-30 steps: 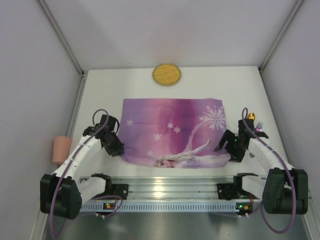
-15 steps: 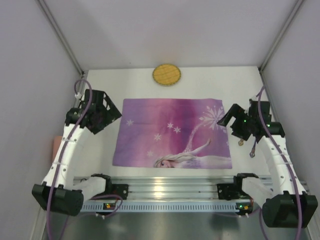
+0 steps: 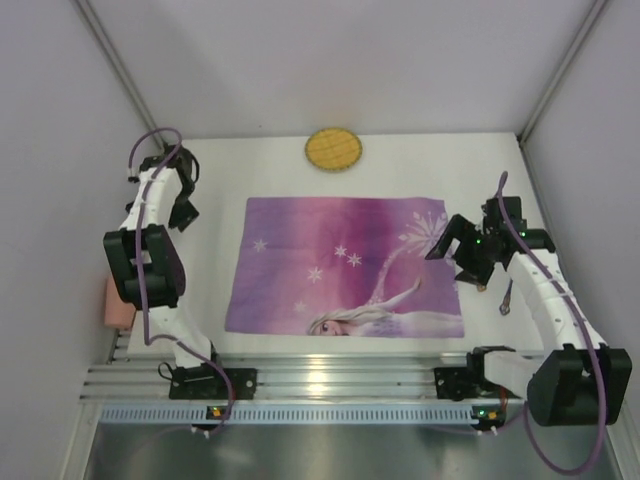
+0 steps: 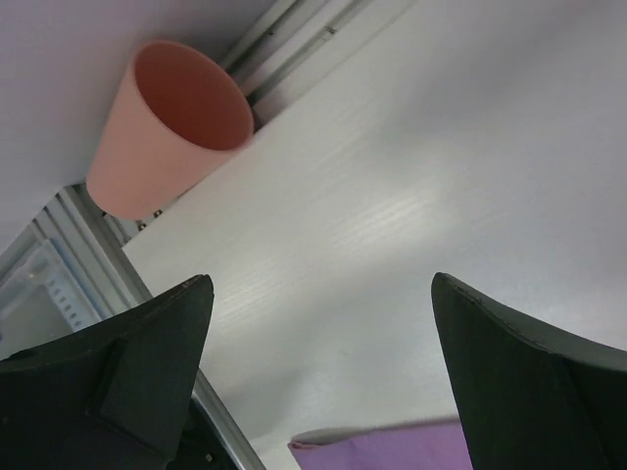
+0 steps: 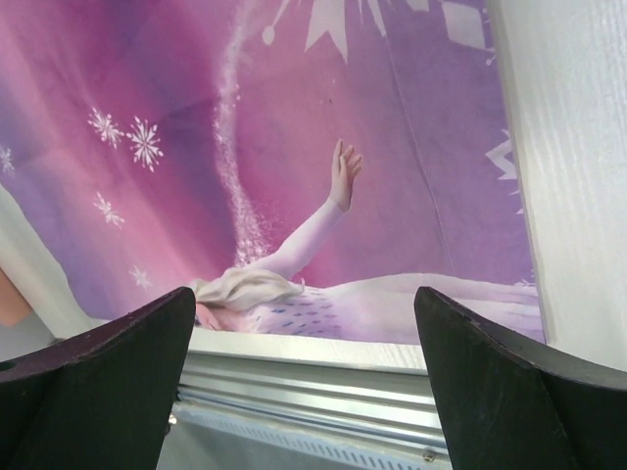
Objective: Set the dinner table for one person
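Left: my left fingers (image 4: 147, 362) are apart and empty above the bare table (image 4: 411, 196); the pink cup (image 4: 167, 127) sits off its left edge, probably my next fetch, which calls for an outward reach. Centre: purple placemat (image 3: 345, 265) laid flat, so the laying-out of items is not yet begun. Right: my right fingers (image 5: 98, 382) are apart and empty over the placemat's right side.

A purple printed placemat (image 3: 345, 265) lies flat, and a round yellow woven disc (image 3: 333, 149) sits apart from it, beyond its far edge. A slim utensil (image 3: 505, 297), too small to identify, lies just off the placemat's right edge. A pink cup (image 4: 171, 122) sits well off its left side.
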You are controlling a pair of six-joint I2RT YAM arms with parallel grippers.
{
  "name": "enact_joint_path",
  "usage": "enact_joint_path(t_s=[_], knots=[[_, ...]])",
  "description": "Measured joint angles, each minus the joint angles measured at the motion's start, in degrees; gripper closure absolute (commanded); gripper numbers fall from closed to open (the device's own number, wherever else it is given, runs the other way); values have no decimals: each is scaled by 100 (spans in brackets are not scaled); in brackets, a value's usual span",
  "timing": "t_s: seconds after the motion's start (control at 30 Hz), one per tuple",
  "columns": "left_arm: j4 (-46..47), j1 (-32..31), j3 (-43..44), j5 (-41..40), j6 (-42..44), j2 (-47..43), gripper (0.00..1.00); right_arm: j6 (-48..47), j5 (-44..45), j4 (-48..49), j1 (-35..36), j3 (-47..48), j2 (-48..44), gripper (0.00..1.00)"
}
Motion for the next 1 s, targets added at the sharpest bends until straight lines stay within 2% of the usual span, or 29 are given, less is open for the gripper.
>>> enact_joint_path(t_s=[0.17, 0.4, 0.47, 0.73, 1.0], knots=[[-212, 643, 61, -483, 15, 540, 2, -81, -31, -160, 146, 127, 372, 6], [-63, 1856, -422, -577, 249, 522, 2, -173, -70, -199, 446, 428, 669, 6], [52, 2037, -479, -570, 343, 520, 2, -195, -111, -205, 555, 428, 778, 6], [553, 1958, -551, -568, 503, 485, 2, -313, -188, -186, 999, 426, 992, 6], [603, 1963, -761, -861, 352, 496, 4, -525, -201, -170, 1283, 437, 1375, 6]])
